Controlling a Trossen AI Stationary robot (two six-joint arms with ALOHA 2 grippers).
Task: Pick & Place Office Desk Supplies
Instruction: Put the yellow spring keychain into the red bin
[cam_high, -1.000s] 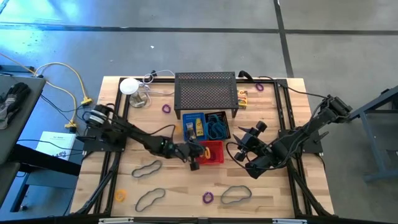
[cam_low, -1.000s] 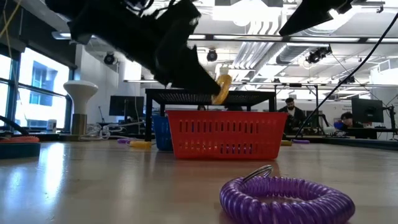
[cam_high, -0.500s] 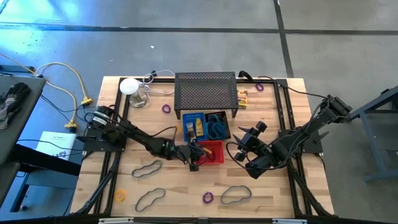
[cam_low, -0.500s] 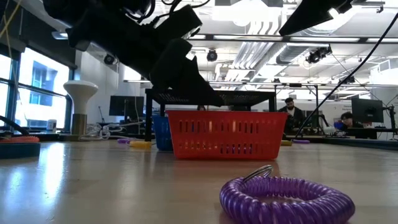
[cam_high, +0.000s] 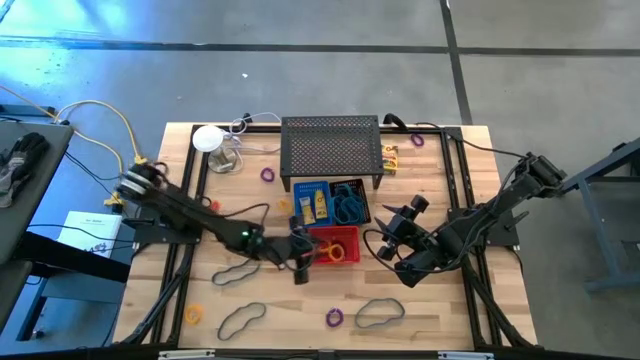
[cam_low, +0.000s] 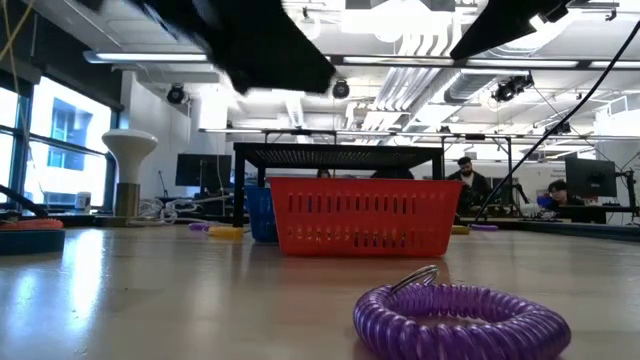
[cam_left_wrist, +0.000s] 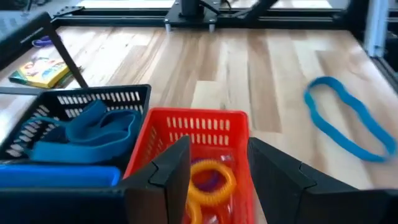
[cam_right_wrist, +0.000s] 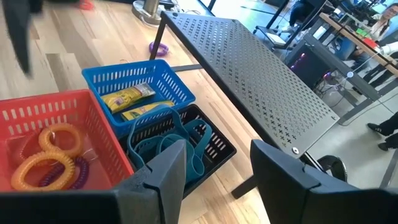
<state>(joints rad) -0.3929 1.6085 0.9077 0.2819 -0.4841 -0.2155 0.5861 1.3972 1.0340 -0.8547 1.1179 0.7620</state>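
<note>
Left claw fingers apart, empty, above slotted red plastic bin holding coiled yellow ring

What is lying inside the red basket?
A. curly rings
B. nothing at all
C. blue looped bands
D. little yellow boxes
A: the right wrist view shows orange-yellow curly rings and a purple one lying in the red basket. The yellow boxes are in the blue basket, and the blue bands are in the black basket.
</note>
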